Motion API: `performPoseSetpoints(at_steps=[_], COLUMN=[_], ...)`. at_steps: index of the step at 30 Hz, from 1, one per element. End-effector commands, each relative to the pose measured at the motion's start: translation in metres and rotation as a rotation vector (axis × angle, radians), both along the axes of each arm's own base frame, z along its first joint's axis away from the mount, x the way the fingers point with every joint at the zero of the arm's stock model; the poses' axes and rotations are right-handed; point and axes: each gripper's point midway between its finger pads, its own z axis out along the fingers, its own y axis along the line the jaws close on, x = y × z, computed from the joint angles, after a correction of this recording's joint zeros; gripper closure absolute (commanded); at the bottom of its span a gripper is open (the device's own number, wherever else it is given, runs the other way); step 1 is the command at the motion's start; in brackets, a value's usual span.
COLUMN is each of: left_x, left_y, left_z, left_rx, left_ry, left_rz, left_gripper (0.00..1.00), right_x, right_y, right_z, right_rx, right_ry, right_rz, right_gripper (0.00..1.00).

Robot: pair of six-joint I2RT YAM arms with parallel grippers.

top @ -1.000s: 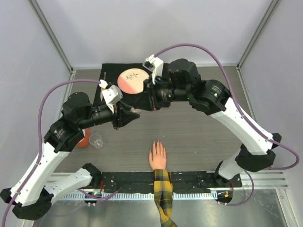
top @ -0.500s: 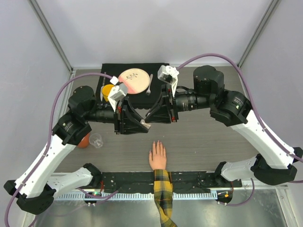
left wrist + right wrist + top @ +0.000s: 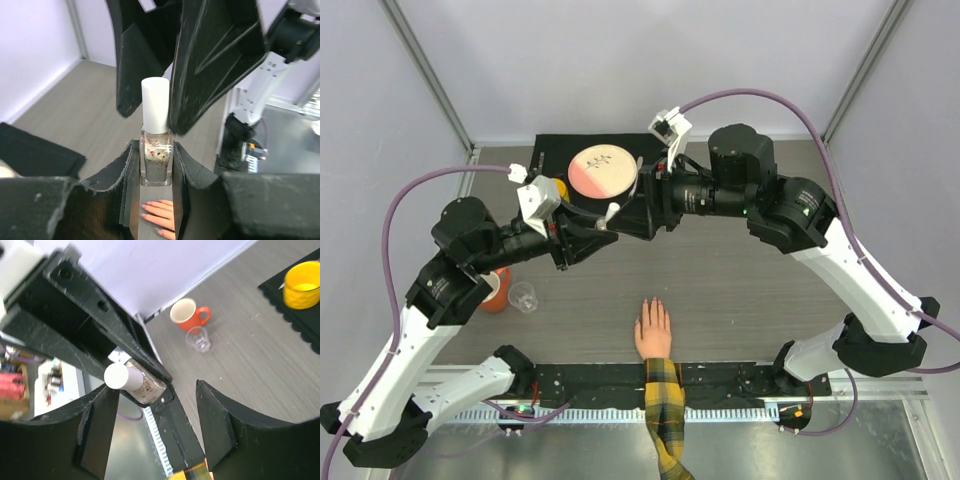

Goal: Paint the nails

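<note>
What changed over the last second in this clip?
Both arms dipped toward mid-table, then drew back toward the black mat. The right gripper opened; its fingers now flank the white cap. The left gripper stayed shut on the bottle, cap still on. The hand and plate did not move.

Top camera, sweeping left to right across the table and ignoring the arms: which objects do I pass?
orange mug → clear glass → yellow cup → pink plate → hand
</note>
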Motion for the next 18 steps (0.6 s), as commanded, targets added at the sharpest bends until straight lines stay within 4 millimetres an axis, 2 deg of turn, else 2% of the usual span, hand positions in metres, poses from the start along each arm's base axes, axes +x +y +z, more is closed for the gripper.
performPoseSetpoints(at_steps=[1,5,8,9,10,11,12,15,18], left_x=[0.023,0.036,0.043,0.044,0.046,0.048,0.049,0.053,0.053], left_y=[0.013,0.021,0.025,0.025,0.026,0.027,0.028,0.03,0.029], left_z=[0.013,0.012,0.011,0.01,0.01,0.009,0.009,0.009,0.008], left_rx=[-0.009,0.01,0.014,0.015,0.016,0.02,0.021,0.022,0.024], left_ry=[-0.117,-0.126,-0.12,-0.119,-0.117,-0.113,-0.112,-0.109,-0.106], left_rz=[0.148,0.23,0.276,0.282,0.29,0.3,0.309,0.334,0.331], left_gripper=[1.0,1.0,1.0,1.0,1.0,1.0,1.0,1.0,1.0], right_x=[0.009,0.02,0.034,0.033,0.036,0.036,0.035,0.041,0.041], right_y=[-0.008,-0.009,-0.005,-0.006,0.004,0.006,0.006,0.008,0.009], right_z=[0.04,0.038,0.038,0.051,0.041,0.042,0.046,0.037,0.036], right_rx=[0.098,0.062,0.051,0.085,0.056,0.058,0.063,0.035,0.034], right_ry=[-0.002,0.017,0.067,0.079,0.097,0.099,0.092,0.094,0.096], right_rz=[-0.109,-0.181,-0.258,-0.265,-0.261,-0.258,-0.26,-0.286,-0.288], right_gripper=[0.3,0.3,0.35,0.37,0.39,0.39,0.39,0.39,0.42])
